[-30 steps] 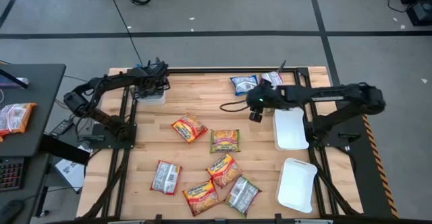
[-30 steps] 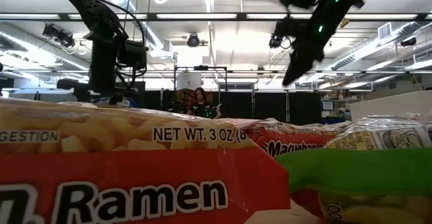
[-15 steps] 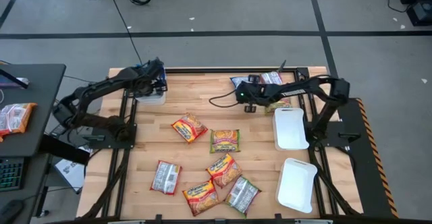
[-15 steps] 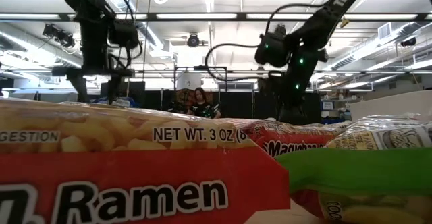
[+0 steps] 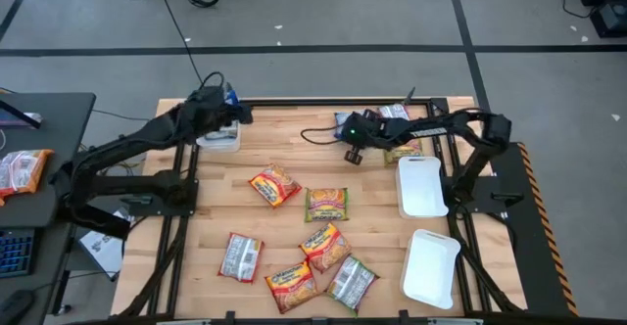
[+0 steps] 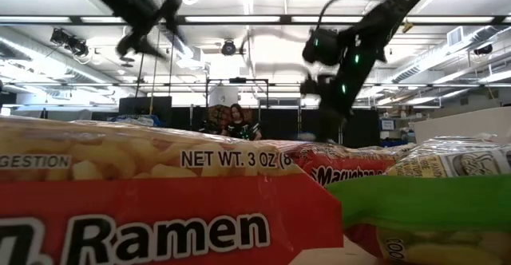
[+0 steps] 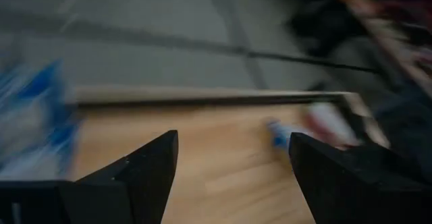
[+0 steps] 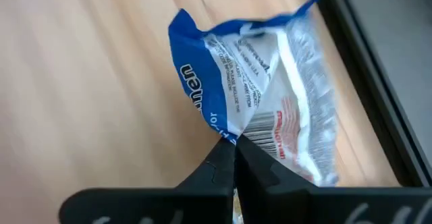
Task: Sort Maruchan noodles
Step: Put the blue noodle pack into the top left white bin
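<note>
Several Maruchan noodle packets lie flat on the wooden table, among them a red one [image 5: 274,185], a green one [image 5: 326,204] and a silver-pink one [image 5: 240,256]. A blue-white packet [image 8: 270,89] lies near the far edge. My right gripper [image 5: 349,131] stands over it, pointing down, and is shut on it. At the far left my left gripper [image 7: 233,177] is open and holds nothing. It hangs above a small white tray [image 5: 219,141], and a blurred blue-white packet [image 7: 30,129] shows beside it. My right gripper pinches the blue-white packet's near edge [image 8: 224,133] between its two fingertips. The fingers come from above, pointing down. The plastic is bunched up at the pinch, and the rest of the packet lies on the table.
Two white trays [image 5: 423,186] [image 5: 433,266] sit along the right side. More packets [image 5: 397,115] lie by the far right corner, close under my right arm. Bare wood shows between the far packets and the middle cluster. In the low view a red packet [image 6: 160,209] fills the foreground.
My right gripper has gone from near the right-hand trays toward the table's far-left, and has come down onto the blue-white packet. My left gripper has lifted higher above the small white tray and has tipped.
</note>
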